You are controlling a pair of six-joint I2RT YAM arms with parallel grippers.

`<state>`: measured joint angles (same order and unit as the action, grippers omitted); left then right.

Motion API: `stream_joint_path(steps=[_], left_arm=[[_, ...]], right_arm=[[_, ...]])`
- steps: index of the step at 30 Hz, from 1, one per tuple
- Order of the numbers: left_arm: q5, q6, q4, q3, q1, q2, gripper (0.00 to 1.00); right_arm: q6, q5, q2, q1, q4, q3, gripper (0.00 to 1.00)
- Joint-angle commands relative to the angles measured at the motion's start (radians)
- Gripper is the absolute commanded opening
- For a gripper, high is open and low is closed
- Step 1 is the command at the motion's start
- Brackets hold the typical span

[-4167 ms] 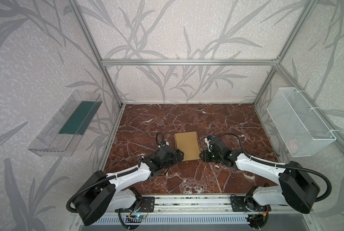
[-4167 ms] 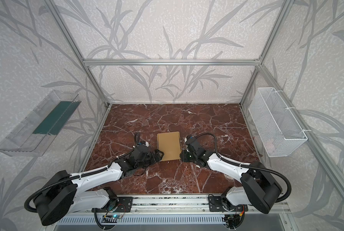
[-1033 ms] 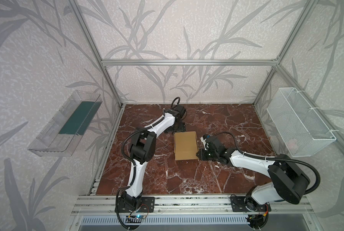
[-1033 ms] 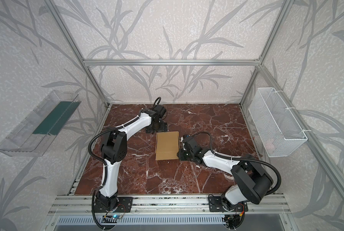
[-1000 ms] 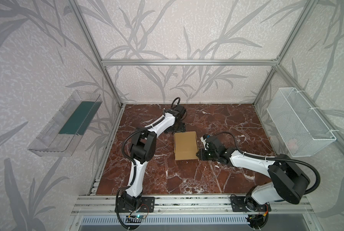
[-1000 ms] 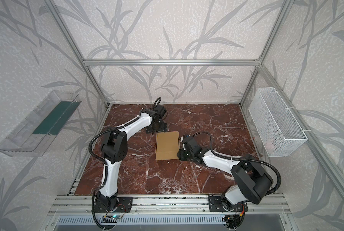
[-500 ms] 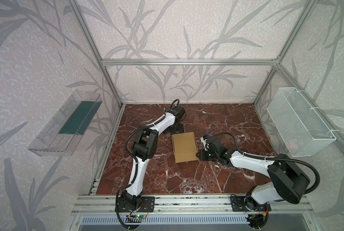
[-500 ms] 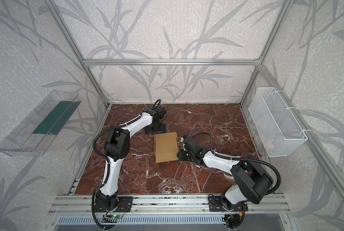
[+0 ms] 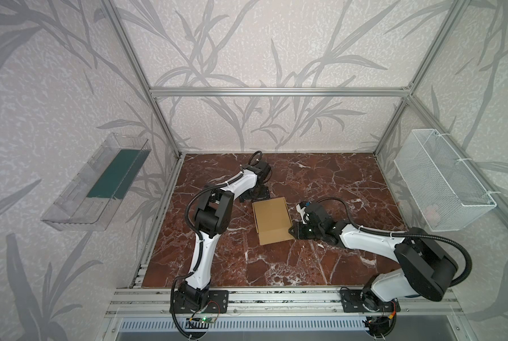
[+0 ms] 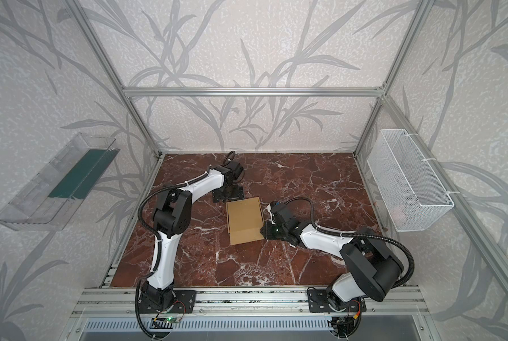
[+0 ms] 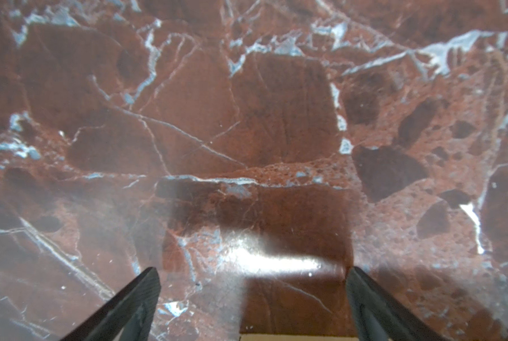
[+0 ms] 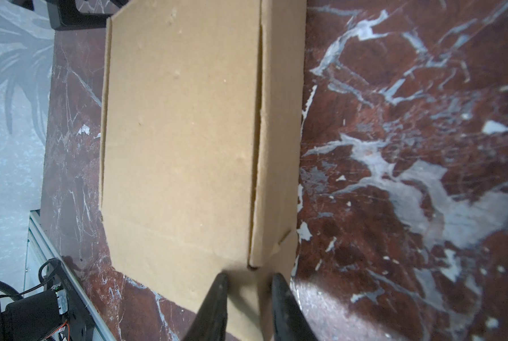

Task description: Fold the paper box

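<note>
Tan corrugated cardboard: shallow rectangular paper box (image 9: 272,220), lid down, centre of frame on glossy red-brown, white-veined marble bench (image 9: 335,183). Right tool (image 12: 248,280) pinched narrowly on box's lower-right corner. Left tool (image 11: 251,273) spread wide over marble beside upper-left corner.

A closed, shallow paper box (image 10: 244,220) of plain tan cardboard lies flat near the middle of the red-brown marble tabletop (image 10: 320,177). Its long sides run near to far, turned slightly askew. The left gripper (image 10: 228,195) points down at the table just beyond the box's far edge, close to the far left corner; whether it touches the box cannot be told. The right gripper (image 10: 263,228) reaches in low from the right and meets the box's near right corner. A white wire basket (image 10: 406,189) hangs on the right wall, and a clear plastic tray (image 10: 25,212) on the left wall.
</note>
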<state>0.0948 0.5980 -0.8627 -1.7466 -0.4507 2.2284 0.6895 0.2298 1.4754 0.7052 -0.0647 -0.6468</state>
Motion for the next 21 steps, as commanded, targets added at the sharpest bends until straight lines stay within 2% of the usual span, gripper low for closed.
stream_joint_path(steps=[1, 21], left_arm=[[-0.015, -0.007, -0.059, 0.037, -0.010, -0.009, 0.99], [-0.030, -0.014, -0.060, 0.042, -0.010, 0.003, 0.99]], right_arm=[[0.016, -0.003, -0.011, 0.002, -0.004, 0.020, 0.26], [0.007, -0.016, 0.000, 0.004, -0.019, 0.016, 0.24]])
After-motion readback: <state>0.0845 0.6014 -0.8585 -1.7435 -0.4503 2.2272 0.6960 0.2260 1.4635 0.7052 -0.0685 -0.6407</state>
